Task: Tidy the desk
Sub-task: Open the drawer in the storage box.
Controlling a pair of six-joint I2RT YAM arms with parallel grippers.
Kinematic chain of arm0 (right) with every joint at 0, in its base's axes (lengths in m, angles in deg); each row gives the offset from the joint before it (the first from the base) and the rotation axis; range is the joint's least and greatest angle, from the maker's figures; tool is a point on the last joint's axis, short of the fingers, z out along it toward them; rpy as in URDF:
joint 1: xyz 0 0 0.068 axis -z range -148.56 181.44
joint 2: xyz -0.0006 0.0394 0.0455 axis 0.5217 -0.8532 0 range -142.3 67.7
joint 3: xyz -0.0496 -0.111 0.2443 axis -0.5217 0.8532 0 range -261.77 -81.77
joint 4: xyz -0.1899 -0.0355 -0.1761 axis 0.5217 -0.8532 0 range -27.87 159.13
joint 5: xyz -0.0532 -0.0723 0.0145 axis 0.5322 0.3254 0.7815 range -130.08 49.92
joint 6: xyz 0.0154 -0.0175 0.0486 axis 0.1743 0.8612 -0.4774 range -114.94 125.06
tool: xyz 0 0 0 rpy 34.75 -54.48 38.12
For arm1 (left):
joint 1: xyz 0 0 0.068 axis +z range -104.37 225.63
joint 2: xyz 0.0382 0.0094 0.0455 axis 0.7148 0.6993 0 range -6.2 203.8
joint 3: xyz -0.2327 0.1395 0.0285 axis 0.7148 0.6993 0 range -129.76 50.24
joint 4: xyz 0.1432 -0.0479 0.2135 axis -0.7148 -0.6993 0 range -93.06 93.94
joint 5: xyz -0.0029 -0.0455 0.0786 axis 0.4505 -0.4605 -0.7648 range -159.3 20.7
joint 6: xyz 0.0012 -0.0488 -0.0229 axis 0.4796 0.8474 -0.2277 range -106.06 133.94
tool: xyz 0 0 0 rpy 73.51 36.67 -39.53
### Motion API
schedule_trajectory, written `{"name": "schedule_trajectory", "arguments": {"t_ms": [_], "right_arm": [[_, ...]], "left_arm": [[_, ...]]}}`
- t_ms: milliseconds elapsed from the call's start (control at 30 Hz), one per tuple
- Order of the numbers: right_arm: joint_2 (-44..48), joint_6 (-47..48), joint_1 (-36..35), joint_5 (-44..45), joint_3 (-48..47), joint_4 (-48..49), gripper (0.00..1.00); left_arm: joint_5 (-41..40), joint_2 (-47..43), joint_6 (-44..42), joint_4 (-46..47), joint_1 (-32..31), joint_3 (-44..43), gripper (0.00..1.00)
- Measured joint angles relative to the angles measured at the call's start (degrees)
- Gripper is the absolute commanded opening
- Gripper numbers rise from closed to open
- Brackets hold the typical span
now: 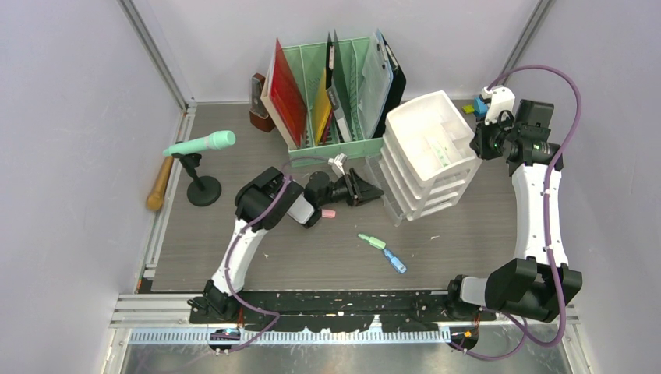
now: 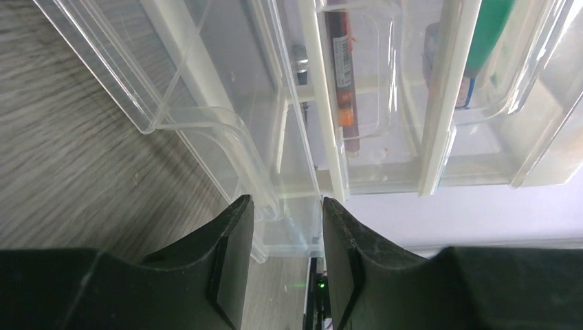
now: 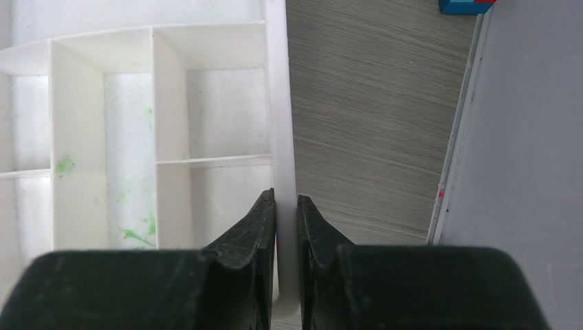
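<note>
One broad counter [image 1: 312,257] of grey-brown planks under everything, railed at the edges, running between pale walls. At its back, a mint-green file rack [image 1: 335,150] keeping coloured folders upright. Just right of that, a white drawer unit [image 1: 429,191], set at an angle, both arms busy with it.

On its far side, right jaws nearly closed, pinching the white side wall of the top tray [image 3: 278,103]. Probably there to steady the stack against a pull from the front.

Low at the unit's front, left jaws roughly half apart, astride the lip of a clear drawer [image 2: 206,117] standing partway out. Cannot tell whether gripping the plastic or merely around it. Likely opened to take loose items.

Toward the left rail, a mint microphone [image 1: 201,143] on a black stand, a wooden stick [image 1: 160,184] beside it.

Smallest, loose on the planks: a pink marker [image 1: 328,213] just beside the left wrist, a green marker [image 1: 372,241] and a blue marker [image 1: 395,262] nearer the front, seemingly bound for a drawer.
</note>
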Motion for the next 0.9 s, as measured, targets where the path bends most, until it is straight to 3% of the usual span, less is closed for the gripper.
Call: {"name": "schedule_trajectory", "arguments": {"t_ms": [333, 600, 900], "right_arm": [[-0.11, -0.07, 0.17, 2.91, 0.00, 0.52, 0.00], [-0.11, -0.13, 0.17, 3.26, -0.04, 0.48, 0.01], [-0.28, -0.09, 0.17, 3.19, -0.07, 0.52, 0.01]], "left_arm": [[4.02, -4.61, -5.64, -3.69, 0.50, 6.75, 0.42], [6.40, -6.86, -9.81, -6.69, 1.25, 7.15, 0.52], [9.35, -17.53, -31.39, -29.24, 1.25, 0.52, 0.63]]}}
